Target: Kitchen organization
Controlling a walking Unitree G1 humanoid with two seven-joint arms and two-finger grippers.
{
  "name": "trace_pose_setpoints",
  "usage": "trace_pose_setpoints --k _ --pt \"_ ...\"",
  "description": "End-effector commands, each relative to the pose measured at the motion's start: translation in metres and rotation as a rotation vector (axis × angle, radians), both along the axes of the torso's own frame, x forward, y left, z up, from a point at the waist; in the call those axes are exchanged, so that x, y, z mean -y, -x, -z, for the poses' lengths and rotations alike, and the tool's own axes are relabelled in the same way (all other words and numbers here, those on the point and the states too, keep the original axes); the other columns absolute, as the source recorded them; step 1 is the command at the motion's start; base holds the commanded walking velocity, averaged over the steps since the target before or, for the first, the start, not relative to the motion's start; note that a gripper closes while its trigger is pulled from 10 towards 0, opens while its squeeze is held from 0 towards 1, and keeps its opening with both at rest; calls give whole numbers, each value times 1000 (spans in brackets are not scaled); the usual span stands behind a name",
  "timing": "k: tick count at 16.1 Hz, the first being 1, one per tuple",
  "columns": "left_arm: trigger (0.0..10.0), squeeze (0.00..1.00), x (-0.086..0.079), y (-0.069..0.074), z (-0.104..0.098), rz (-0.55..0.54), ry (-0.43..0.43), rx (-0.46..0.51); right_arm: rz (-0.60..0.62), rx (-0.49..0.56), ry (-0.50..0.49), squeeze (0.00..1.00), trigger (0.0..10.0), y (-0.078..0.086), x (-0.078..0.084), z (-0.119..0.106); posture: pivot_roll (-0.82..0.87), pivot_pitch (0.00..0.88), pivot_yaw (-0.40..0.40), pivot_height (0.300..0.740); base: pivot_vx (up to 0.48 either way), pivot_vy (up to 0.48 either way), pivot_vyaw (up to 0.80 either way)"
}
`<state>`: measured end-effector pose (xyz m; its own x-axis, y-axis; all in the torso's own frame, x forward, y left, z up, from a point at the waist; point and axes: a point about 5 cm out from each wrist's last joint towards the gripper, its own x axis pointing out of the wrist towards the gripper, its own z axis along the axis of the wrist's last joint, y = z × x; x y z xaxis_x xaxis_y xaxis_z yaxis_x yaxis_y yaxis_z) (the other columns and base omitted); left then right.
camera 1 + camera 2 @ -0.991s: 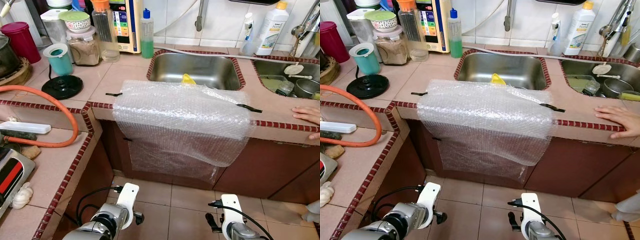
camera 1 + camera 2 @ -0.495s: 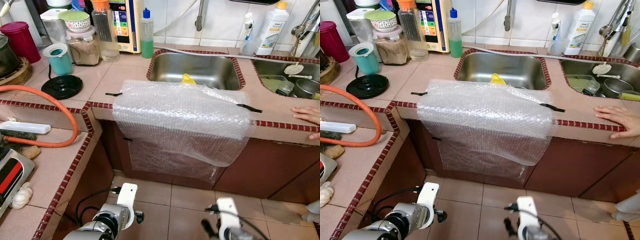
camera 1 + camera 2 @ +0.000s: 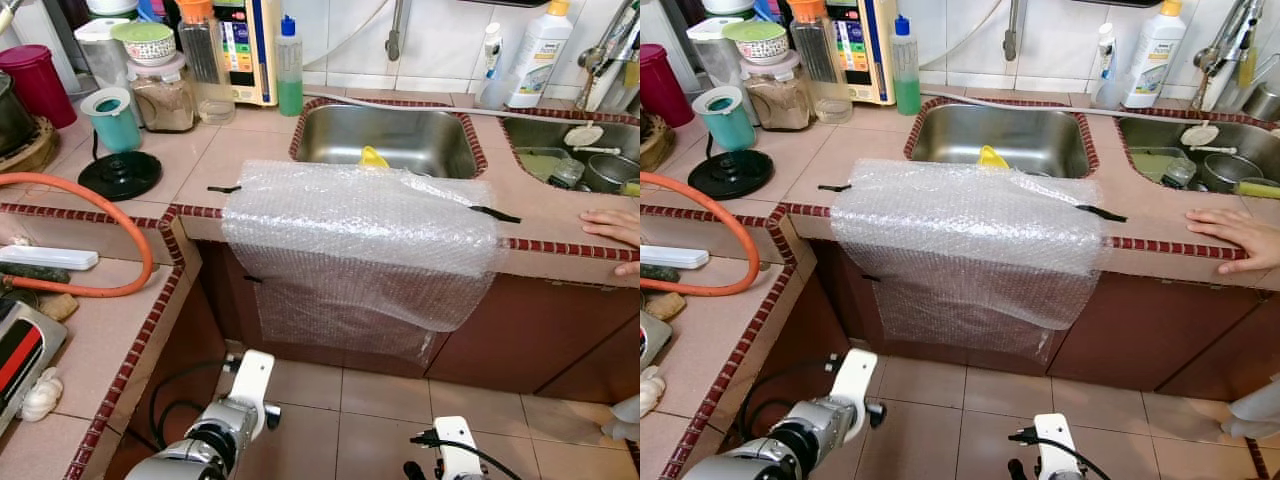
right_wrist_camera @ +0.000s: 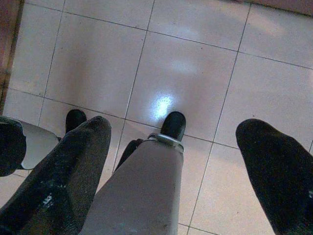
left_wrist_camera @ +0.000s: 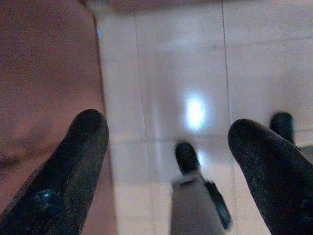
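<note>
Hanging low over the floor tiles (image 4: 195, 63), left gripper (image 5: 168, 147) and right gripper (image 4: 186, 161) both spread, before a bubble-wrap-draped (image 3: 360, 235) counter (image 3: 250, 145).

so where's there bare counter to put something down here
Barest patch: the tiles between the black round base and the left sink, in front of the green soap bottle. A smaller strip lies between the bubble wrap and a person's hand. The back left corner with the jars and the right sink are crowded.
</note>
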<state>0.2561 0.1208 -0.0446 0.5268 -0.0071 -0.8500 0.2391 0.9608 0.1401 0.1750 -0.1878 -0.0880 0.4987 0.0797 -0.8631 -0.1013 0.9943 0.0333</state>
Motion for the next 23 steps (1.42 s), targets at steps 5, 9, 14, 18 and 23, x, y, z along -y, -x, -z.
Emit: trace_pose_setpoints --k 5,9,14,18,23 --pt "10000 0 -78 57 28 81 -69 128 -57 76 18 0 10000 -15 1 -8 68 0 30 740 0 0 0" --pt "10000 0 -70 42 11 110 24 341 -63 185 -41 0 10000 -27 -4 -17 66 0 27 740 0 0 0" --pt "10000 0 -74 51 7 100 57 441 -20 292 -52 0 10000 -32 4 -24 67 0 26 740 0 0 0" --pt "10000 0 -67 48 -1 114 101 548 3 471 -75 0 10000 -48 9 -42 45 0 34 740 0 0 0" --pt "10000 0 -69 34 -23 114 124 733 -12 649 -75 0 10000 -53 8 -63 32 0 46 740 0 0 0"
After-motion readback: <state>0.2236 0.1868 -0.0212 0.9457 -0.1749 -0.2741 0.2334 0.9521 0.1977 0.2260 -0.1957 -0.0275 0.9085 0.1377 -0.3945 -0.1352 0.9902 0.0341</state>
